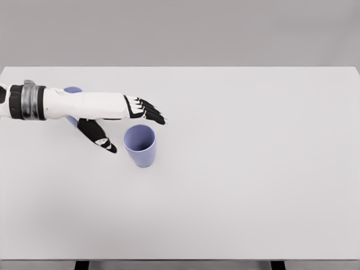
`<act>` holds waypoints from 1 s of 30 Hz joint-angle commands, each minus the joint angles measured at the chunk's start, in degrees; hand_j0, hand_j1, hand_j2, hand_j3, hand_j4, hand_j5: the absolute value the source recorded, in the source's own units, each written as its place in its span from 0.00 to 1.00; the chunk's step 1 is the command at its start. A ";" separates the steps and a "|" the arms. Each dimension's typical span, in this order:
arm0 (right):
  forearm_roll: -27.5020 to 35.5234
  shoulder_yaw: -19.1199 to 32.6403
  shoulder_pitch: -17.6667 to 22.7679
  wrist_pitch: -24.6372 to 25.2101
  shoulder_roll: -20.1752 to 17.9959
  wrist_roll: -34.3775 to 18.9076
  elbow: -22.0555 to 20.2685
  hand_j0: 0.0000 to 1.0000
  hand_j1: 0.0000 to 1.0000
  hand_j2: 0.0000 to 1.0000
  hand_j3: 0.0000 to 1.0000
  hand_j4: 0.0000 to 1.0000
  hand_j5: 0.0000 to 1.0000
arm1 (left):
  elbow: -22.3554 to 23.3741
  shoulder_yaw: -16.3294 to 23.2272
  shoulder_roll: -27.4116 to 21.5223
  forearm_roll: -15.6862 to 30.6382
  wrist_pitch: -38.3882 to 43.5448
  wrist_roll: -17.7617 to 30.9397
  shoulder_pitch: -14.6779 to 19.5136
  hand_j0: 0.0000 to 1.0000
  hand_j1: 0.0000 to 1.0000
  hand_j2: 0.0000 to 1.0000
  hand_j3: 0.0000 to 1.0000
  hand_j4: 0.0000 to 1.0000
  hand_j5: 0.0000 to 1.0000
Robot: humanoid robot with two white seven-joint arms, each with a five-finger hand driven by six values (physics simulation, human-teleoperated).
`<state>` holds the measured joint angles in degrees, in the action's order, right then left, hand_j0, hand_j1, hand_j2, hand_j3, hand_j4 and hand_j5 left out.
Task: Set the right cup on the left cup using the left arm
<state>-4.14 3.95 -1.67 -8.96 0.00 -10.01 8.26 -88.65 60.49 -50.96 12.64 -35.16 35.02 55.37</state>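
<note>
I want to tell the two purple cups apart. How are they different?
The right cup shows whole, upright and open on the table; the left cup is mostly hidden behind the left hand's arm. The right cup sits nearer the camera, the left cup farther back. Both are the same purple.

- One head view looks steeply down on the white worktop (253, 169) from its near edge.
- It faces the grey backdrop, apparently a wall.
</note>
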 commanded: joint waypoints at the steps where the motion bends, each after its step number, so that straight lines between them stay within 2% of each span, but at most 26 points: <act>1: -0.08 0.01 0.00 -0.01 0.00 -0.01 0.00 1.00 1.00 1.00 1.00 1.00 1.00 | 5.68 0.25 1.30 -1.91 0.16 -0.02 0.00 1.00 1.00 1.00 1.00 1.00 1.00; 4: 0.00 0.01 0.00 -0.01 0.00 -0.01 0.00 1.00 1.00 1.00 1.00 1.00 1.00 | 7.79 0.25 4.02 -1.91 0.16 -0.02 -0.18 1.00 1.00 1.00 1.00 1.00 1.00; 7: 0.01 0.01 0.00 -0.01 0.00 -0.01 0.00 1.00 1.00 1.00 1.00 1.00 1.00 | 7.79 1.21 4.90 -2.00 0.16 -0.02 -0.35 1.00 1.00 1.00 1.00 1.00 1.00; 19: 0.01 0.01 0.00 -0.01 0.00 -0.01 0.00 1.00 1.00 1.00 1.00 1.00 1.00 | 7.88 1.65 5.87 -2.44 0.16 -0.02 -2.46 1.00 1.00 1.00 1.00 1.00 1.00; 30: 0.01 0.01 0.00 -0.01 0.00 -0.01 0.00 1.00 1.00 1.00 1.00 1.00 1.00 | 8.14 1.48 5.96 -2.53 0.16 -0.02 -2.38 1.00 1.00 1.00 1.00 1.00 1.00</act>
<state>-4.13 3.95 -1.67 -8.96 0.00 -10.01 8.26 -80.48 62.05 -44.98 9.68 -35.14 35.02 53.00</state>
